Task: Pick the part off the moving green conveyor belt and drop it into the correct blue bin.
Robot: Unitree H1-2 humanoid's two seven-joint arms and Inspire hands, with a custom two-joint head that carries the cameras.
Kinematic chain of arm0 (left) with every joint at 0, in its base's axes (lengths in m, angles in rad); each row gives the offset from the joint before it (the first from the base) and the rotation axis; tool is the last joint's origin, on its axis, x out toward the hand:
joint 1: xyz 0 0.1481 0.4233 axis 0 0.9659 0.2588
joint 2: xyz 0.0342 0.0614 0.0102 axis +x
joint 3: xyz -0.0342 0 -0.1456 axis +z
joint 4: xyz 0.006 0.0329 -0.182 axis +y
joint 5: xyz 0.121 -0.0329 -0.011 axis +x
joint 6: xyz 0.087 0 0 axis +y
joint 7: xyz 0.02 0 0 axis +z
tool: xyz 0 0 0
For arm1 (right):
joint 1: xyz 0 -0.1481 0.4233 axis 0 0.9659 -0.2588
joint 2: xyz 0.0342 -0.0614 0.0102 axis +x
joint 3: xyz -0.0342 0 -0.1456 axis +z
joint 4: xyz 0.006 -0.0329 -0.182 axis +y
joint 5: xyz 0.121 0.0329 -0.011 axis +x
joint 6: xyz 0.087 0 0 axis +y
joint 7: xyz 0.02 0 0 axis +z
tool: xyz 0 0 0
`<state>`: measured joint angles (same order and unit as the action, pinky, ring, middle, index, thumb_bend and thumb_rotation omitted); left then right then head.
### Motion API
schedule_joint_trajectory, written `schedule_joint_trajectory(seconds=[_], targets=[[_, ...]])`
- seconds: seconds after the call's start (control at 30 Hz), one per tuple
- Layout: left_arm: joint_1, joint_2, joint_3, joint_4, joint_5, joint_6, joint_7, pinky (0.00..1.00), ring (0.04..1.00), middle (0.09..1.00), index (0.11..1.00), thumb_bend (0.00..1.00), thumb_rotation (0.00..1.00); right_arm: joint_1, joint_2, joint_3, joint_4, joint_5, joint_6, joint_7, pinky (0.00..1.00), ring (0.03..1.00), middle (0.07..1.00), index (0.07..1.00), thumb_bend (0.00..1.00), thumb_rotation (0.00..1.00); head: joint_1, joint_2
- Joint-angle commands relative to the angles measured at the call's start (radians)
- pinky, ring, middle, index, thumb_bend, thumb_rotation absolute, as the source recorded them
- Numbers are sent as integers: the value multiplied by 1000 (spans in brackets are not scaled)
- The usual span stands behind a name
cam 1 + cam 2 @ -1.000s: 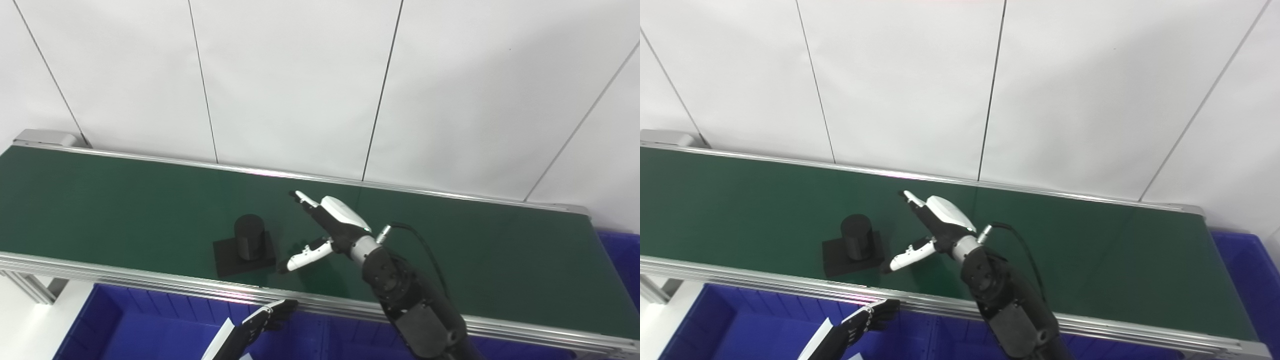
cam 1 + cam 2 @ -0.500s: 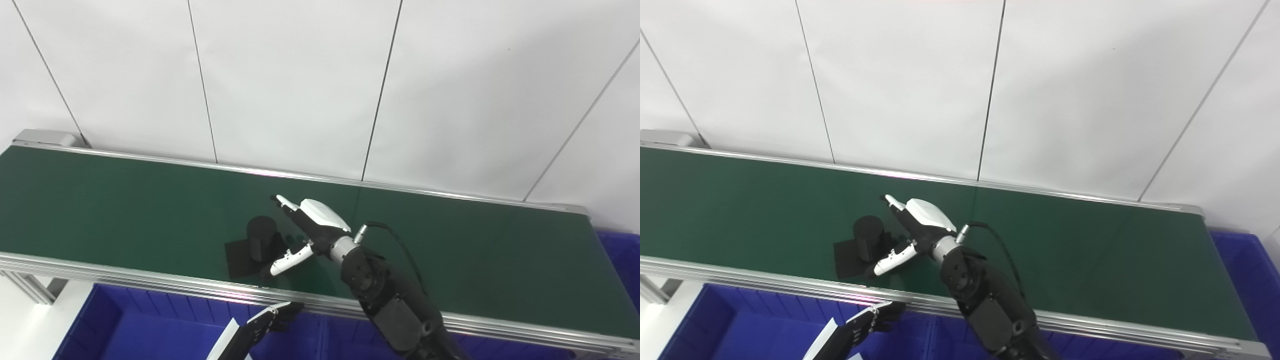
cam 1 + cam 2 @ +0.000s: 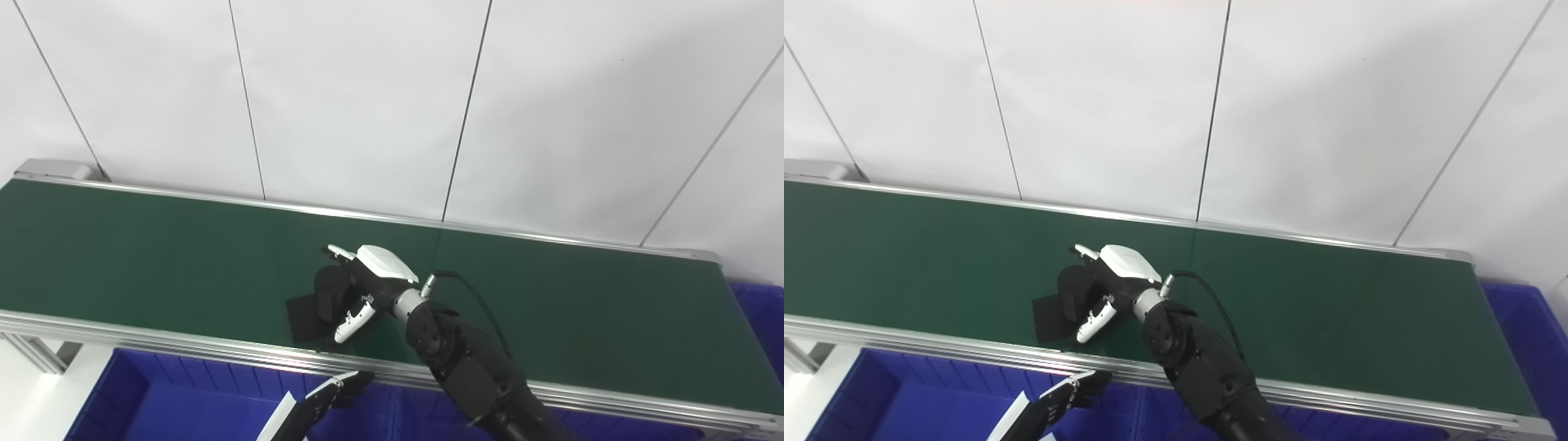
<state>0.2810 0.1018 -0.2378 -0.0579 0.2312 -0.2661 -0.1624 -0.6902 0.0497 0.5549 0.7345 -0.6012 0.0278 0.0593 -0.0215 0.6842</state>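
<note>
Green belt: dark green conveyor belt (image 3: pixel 153 245) with silver aluminium side rails runs from left to right across both views, in front of a white panelled wall (image 3: pixel 367 92).
Part: black part (image 3: pixel 318 300), an upright cylinder on a flat square base plate, stands on the belt close to the near rail, about mid-length of the belt.
Right hand: white-and-black right hand (image 3: pixel 361 288) is over the belt, right up against the part; its fingers (image 3: pixel 339 251) reach around the far side of the cylinder and the white-tipped thumb (image 3: pixel 350 320) lies along the near side, above the base plate. The fingers curl about the cylinder with a gap still showing between the tips; whether they actually press on it I cannot tell. The part's base lies flat on the belt.
Left hand: black left hand (image 3: pixel 1072 392) sits low below the near rail, over the bin, fingers loosely bent, holding nothing.
Bins: blue plastic bin (image 3: pixel 141 398) lies under the near rail; another blue plastic bin (image 3: pixel 1531 343) stands past the belt's right end.
Writing: no brand, label or lettering is readable on the part, the hands or the bins.
</note>
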Motion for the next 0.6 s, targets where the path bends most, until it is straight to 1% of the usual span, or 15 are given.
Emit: schedule_joint_trajectory(seconds=[0.0,0.03,0.07,0.1,0.13,0.17,0.23,0.27,0.33,0.47,0.53,0.57], targets=[[-1,-2,-1,-25,-6,-22,12,807,833,853,841,810,152,-16,38,-14,18,16,-76,-49,564,696,844,855,774,5,-2,1],[-1,-1,-1,-25,-8,-22,12,804,832,853,842,809,150,-12,42,-19,28,19,-85,-66,521,637,793,825,728,2,-2,1],[0,-1,-1,-25,-9,-22,11,803,832,853,842,809,149,-10,46,-24,42,20,-98,-88,499,606,767,810,704,1,-4,1],[0,-1,-1,-26,-9,-21,11,804,833,854,843,807,145,-7,48,-25,50,18,-110,-107,484,572,701,766,671,0,-4,1],[1,-1,-1,-27,-10,-20,11,808,834,854,843,806,142,-5,49,-25,57,15,-121,-126,466,541,560,631,580,0,-6,3],[1,0,-1,-28,-10,-21,11,810,834,854,843,805,137,0,50,-24,61,9,-132,-152,457,529,512,585,549,0,-6,4],[1,1,0,-30,-9,-20,11,814,837,856,846,804,138,6,52,-24,63,1,-141,-183,379,452,453,544,521,0,-7,3],[-1,1,0,-29,-9,-19,11,817,838,856,849,807,144,12,54,-27,63,-1,-147,-203,333,411,440,543,516,0,-8,3],[-3,2,1,-27,-12,-19,10,818,838,857,851,809,149,21,57,-30,61,-2,-154,-225,309,389,435,544,514,0,-10,3],[-4,2,4,-24,-13,-20,11,816,835,856,852,808,136,28,58,-32,59,-1,-161,-242,332,415,440,545,513,0,-10,3],[-5,4,5,-23,-13,-19,10,815,836,857,855,808,138,34,59,-35,52,1,-166,-256,303,378,431,544,513,0,-12,2],[-6,5,6,-22,-13,-18,9,819,837,859,858,807,142,36,60,-37,50,2,-166,-259,288,359,461,513,518,0,-14,2]])
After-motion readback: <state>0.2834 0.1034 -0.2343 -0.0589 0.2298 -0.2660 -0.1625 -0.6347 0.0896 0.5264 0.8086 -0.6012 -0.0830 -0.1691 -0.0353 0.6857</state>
